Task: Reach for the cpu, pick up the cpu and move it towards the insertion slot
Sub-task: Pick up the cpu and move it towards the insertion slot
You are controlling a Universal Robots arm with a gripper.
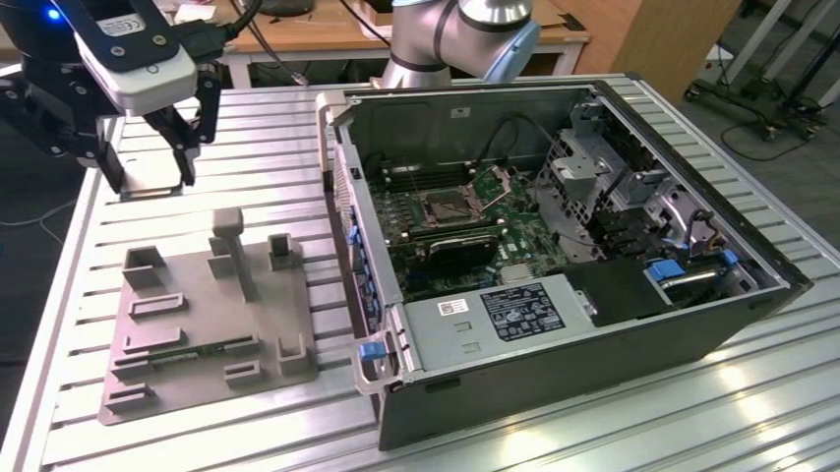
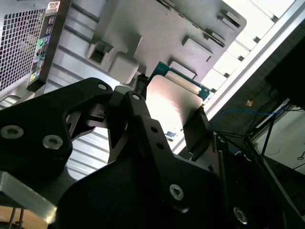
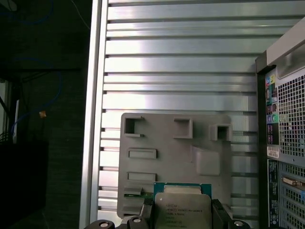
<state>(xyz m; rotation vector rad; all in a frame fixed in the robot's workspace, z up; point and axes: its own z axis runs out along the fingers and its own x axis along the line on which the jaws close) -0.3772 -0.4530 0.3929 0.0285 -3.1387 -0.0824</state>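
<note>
Gripper (image 1: 151, 179): hangs above the slatted metal table (image 1: 263, 128), near its far corner on the exterior view's left. The fingers are closed on two opposite edges of the cpu (image 3: 183, 210), which is held flat, clear of the grey plastic tray (image 1: 197, 324). Insertion slot (image 1: 447, 205): inside the open computer case (image 1: 591, 324), well apart from the cpu.

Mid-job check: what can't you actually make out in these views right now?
First wrist view: the frame edge cuts off part of the silver-grey square cpu chip and the black tool gripping it.
Second wrist view: glare washes out the chip's face.
Exterior view: the silver metal-framed square insertion slot is too small to judge its dark centre.
</note>
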